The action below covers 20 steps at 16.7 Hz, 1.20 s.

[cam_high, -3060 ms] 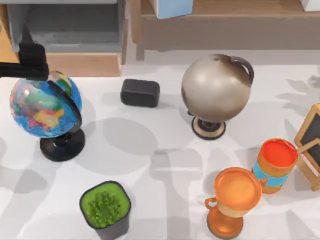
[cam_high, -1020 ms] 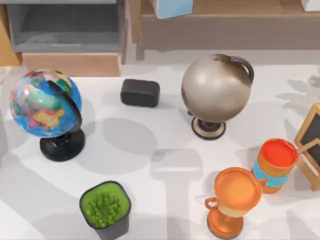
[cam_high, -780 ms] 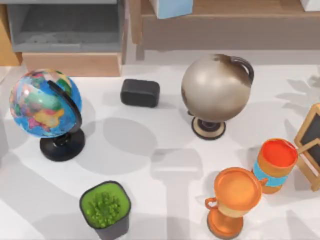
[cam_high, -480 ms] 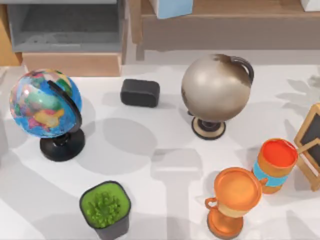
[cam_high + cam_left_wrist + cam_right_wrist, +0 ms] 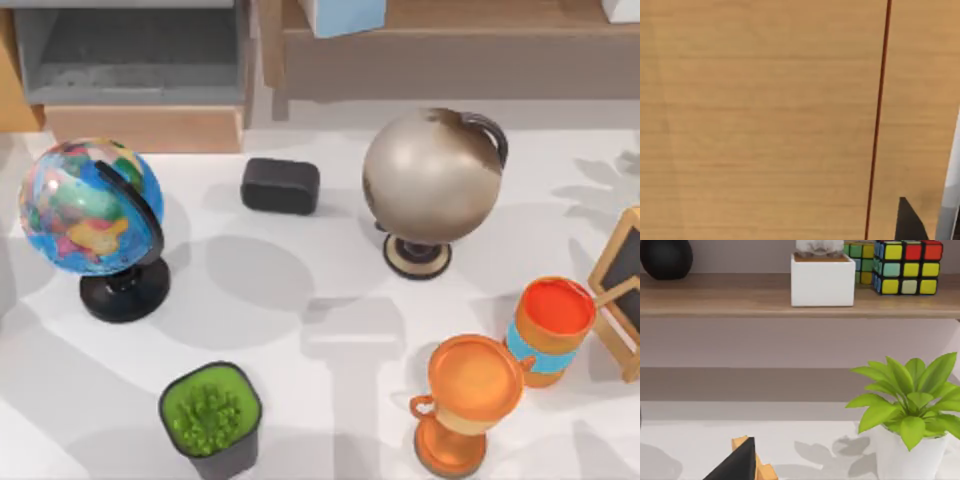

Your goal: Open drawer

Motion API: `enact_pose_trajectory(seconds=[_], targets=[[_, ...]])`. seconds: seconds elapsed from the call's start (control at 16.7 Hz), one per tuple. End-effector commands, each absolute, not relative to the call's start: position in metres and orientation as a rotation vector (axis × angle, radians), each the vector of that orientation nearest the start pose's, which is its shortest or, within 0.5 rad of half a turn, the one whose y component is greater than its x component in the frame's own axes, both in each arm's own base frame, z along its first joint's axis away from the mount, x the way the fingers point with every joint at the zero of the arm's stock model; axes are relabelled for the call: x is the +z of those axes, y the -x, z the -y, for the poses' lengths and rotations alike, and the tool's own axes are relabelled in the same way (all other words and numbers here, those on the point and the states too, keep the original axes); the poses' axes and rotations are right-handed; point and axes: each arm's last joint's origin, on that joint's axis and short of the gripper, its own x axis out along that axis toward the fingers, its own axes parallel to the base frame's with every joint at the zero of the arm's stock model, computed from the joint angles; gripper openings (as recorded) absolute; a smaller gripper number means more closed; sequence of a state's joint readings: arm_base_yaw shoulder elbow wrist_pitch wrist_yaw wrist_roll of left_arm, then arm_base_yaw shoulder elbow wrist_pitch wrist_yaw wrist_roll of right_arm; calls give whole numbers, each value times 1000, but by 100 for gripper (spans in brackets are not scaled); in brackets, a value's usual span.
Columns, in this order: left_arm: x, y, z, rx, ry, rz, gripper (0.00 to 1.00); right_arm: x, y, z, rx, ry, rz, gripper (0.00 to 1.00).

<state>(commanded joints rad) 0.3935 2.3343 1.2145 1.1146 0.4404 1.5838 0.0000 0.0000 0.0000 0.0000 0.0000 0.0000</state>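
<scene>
so the drawer (image 5: 120, 3) is showing as just a narrow pale grey sliver at the far edge of the top view, over on the left. it's sitting right behind the wide grey-lined box (image 5: 130, 60) with the broad light-wood front board.

the left gripper (image 5: 910, 225) is poking into its own wrist view as a dark wedge. it's hanging right up against a light-wood panel (image 5: 755, 120) with a thin dark red seam (image 5: 879, 120) running down it. honestly can't tell if it's open or closed.

same deal with the right gripper (image 5: 737, 465), it's peeking in as a dark wedge and i can't tell its state either. it's facing a wooden shelf (image 5: 740, 297) that's carrying a white box (image 5: 822, 282), some colour cubes (image 5: 900, 265) and a dark round thing (image 5: 666, 257). a leafy plant in a white pot (image 5: 905, 410) is standing on the table below.

on the white table (image 5: 300, 300) a colourful globe (image 5: 88, 208) is standing at the left and a black block (image 5: 280, 186) is lying near the box front. a grey globe (image 5: 432, 175) is standing right of the block. at the near edge a green plant in a dark pot (image 5: 210, 415) is sitting left of centre. an orange trophy (image 5: 470, 395) is standing just beside an orange cup with a blue band (image 5: 552, 325), and a little chalkboard (image 5: 625, 290) is leaning at the right edge.
</scene>
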Motion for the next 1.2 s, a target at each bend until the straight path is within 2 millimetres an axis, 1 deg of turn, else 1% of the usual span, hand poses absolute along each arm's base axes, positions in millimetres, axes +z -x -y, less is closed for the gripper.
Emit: enact_pose_trajectory(seconds=[0.42, 0.48, 0.6, 0.78, 1.02, 1.08, 1.2], targets=[[95, -433, -171, -16, -1571, 16, 0, 160, -106, 1, 0, 0, 0, 100], [90, -432, -172, -27, -1558, -1, 0, 160, -106, 1, 0, 0, 0, 100], [91, -428, -173, -22, -1561, 3, 0, 160, -106, 1, 0, 0, 0, 100], [90, -408, -173, -29, -1556, 1, 0, 160, -106, 1, 0, 0, 0, 100], [89, -375, -173, -31, -1555, -4, 0, 160, -106, 1, 0, 0, 0, 100], [90, -370, -173, -28, -1557, -2, 0, 160, -106, 1, 0, 0, 0, 100], [90, -368, -173, -27, -1558, -1, 0, 160, -106, 1, 0, 0, 0, 100]])
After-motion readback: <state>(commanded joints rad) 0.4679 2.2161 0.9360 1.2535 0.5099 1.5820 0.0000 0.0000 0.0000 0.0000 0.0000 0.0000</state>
